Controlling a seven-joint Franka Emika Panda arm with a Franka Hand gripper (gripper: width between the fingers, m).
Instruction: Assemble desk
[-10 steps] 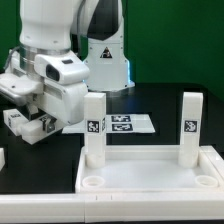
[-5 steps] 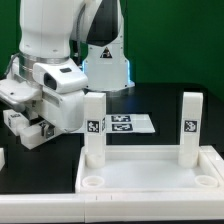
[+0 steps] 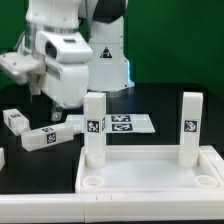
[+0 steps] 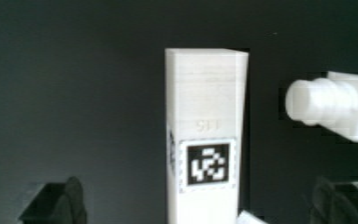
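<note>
Desk top (image 3: 150, 172) lies at the near side of the table (image 3: 45, 178). Two fitted legs (image 3: 94, 128) (image 3: 190, 125) stand upright in its far corners, and both near corner holes are empty. Two loose legs (image 3: 50, 137) (image 3: 15, 120) lie on the table toward the exterior view's left. The jaws hang open above them, holding nothing. Judged half assembled.

A plain green backdrop (image 3: 175, 40) fills the space behind the scene, evenly lit on the exterior view's right and shading darker toward the exterior view's left. Its lower edge meets the far edge of a matte black tabletop (image 3: 170, 105). The light is soft and casts only faint shadows. In the wrist view the same black tabletop (image 4: 69, 100) fills the surroundings.
</note>
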